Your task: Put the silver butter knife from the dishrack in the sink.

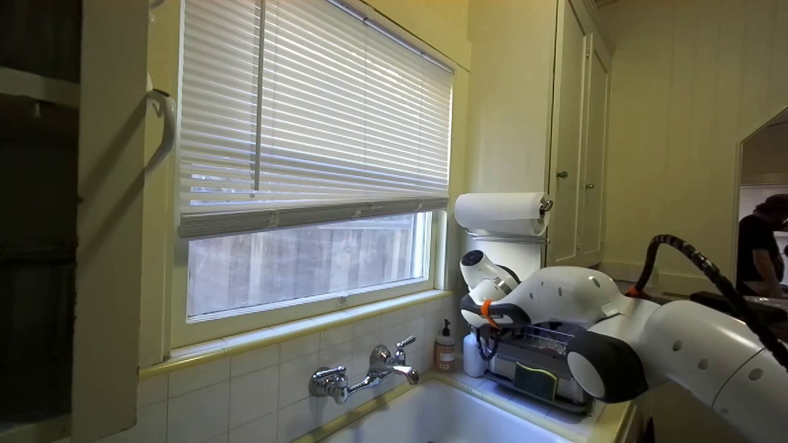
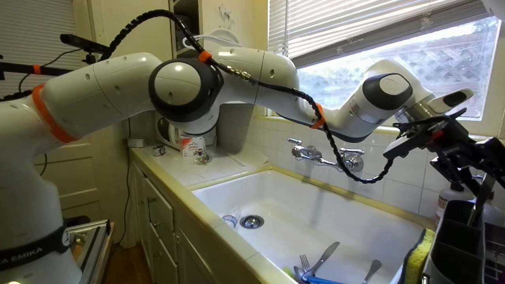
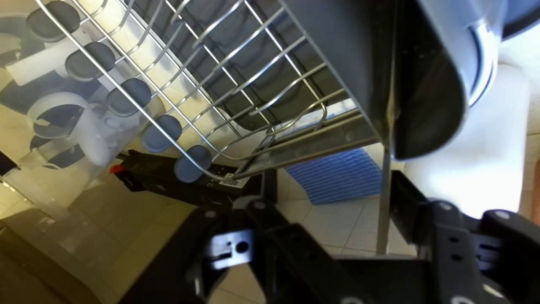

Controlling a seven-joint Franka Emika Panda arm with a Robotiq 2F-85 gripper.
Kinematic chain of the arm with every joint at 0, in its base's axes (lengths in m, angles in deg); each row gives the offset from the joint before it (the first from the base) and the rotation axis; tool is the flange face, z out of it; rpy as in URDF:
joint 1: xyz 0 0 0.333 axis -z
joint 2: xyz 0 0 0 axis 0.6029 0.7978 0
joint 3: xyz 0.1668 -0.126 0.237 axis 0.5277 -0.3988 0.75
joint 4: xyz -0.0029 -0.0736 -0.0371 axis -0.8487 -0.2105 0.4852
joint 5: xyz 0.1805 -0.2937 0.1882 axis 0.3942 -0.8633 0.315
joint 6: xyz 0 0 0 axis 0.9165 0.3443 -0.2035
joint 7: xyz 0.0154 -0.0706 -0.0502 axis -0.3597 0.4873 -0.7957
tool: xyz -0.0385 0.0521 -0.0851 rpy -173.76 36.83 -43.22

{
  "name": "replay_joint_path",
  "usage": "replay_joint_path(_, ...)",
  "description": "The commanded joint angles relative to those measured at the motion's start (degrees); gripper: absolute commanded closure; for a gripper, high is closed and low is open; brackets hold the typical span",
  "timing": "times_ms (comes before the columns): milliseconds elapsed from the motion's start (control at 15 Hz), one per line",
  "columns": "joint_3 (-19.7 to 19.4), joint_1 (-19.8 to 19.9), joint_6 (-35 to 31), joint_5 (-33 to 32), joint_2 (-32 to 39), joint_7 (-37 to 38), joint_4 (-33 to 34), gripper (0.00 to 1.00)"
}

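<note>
The silver butter knife stands tilted in the dark utensil holder of the dishrack, its upper part sticking out. In the wrist view the knife runs between my gripper's fingers, close to the right finger; any contact is unclear. My gripper is open, with a wide gap between the left finger and the knife. In an exterior view my gripper is above the holder. The dishrack also shows partly behind the arm. The cream sink is beside the rack, and its far end also shows.
Cutlery and a clear cup lie in the sink. A chrome tap is on the wall. A soap bottle and white bottle stand by the rack. A yellow sponge is at its sink side.
</note>
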Motion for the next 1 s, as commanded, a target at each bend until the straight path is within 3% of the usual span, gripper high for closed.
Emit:
replay_joint_path(0,-1.15,0.00,0.24,-0.72,2.13,1.08,2.61,0.65)
replay_joint_path(267,-1.96,-0.69,0.77,-0.96,1.91,1.69,2.26,0.96)
replay_joint_path(333,-2.40,-1.16,1.05,-1.17,1.56,2.02,1.92,1.00)
replay_joint_path(667,-5.54,-4.90,1.23,-3.12,-0.86,6.19,-0.04,1.00)
replay_joint_path(933,-10.29,-8.74,1.07,-6.47,-3.60,13.12,-1.43,0.99)
